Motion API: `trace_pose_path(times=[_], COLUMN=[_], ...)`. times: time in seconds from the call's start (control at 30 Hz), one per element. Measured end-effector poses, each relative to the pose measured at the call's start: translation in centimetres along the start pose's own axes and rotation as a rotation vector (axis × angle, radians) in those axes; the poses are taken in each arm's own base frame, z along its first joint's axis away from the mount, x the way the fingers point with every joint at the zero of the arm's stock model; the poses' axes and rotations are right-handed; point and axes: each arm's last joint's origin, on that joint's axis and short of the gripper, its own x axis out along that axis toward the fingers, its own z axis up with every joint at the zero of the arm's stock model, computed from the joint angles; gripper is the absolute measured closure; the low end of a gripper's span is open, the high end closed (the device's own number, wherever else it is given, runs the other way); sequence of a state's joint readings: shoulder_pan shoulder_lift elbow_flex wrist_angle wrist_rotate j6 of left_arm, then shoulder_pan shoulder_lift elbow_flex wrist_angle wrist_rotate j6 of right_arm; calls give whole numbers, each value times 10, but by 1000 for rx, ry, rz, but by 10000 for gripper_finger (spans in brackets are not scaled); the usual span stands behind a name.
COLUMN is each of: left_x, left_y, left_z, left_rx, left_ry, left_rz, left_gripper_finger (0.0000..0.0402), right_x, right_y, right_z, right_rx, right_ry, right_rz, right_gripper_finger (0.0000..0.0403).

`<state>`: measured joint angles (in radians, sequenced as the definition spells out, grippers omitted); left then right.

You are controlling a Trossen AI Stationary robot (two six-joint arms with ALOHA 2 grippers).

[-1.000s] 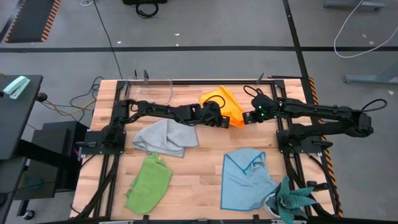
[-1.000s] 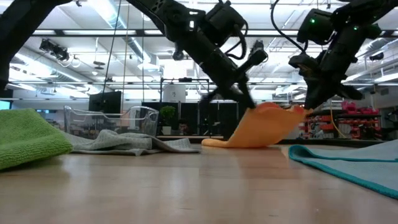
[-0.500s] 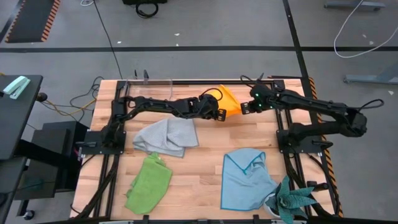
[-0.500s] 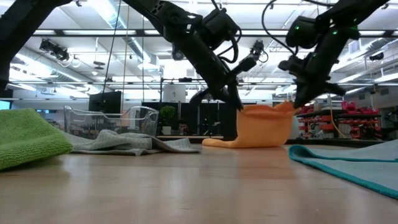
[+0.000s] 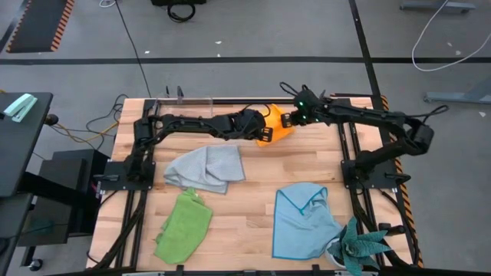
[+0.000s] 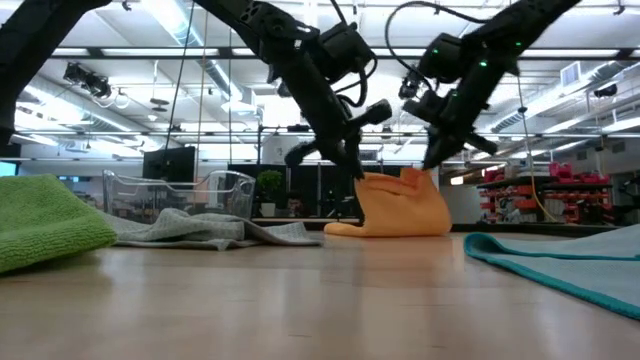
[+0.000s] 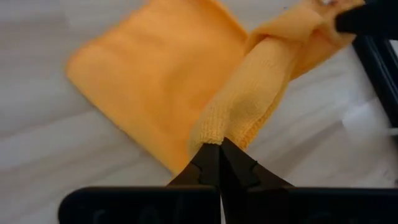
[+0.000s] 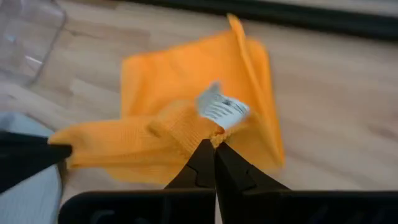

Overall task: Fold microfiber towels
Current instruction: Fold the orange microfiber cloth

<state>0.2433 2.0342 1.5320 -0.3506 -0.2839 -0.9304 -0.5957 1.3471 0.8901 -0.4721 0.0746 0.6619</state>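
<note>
Both hands have swept the orange towel (image 5: 275,125) toward the table's far edge, left hand (image 5: 265,135) and right hand (image 5: 289,118) each pinched shut on a corner, lifted edge spanning between them.

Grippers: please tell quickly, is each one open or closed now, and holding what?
Left gripper: closed, pinching an edge of the orange-yellow towel.
Right gripper: closed on the same towel, beside its white label.

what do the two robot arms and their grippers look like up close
Both arms are dark, near-black, jointed tubes with loose black cables looping off them. The left gripper and the right gripper each end in two slim black fingers tapering to a point, mounted on a wide black bar. A small green light glows near the right arm's wrist.
</note>
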Motion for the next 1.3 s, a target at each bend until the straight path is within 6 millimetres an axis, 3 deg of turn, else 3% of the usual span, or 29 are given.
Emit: trace_pose_path(times=[0.23, 0.57, 0.97, 1.3], left_x=[0, 7, 12, 13], left_y=[23, 46, 67, 67], left_z=[25, 47, 68, 78], left_rx=[-10, -14, -33, 11], left_ry=[-9, 4, -7, -53], left_rz=[84, 125, 139, 90], left_gripper_finger=[401, 401, 393, 367], right_x=[15, 58, 61, 61], right_y=[20, 28, 15, 14], right_z=[29, 40, 51, 53], right_rx=[-41, -38, 45, 48], right_ry=[-23, 45, 19, 18], right_rz=[-17, -80, -134, -136], right_gripper_finger=[403, 403, 390, 329])
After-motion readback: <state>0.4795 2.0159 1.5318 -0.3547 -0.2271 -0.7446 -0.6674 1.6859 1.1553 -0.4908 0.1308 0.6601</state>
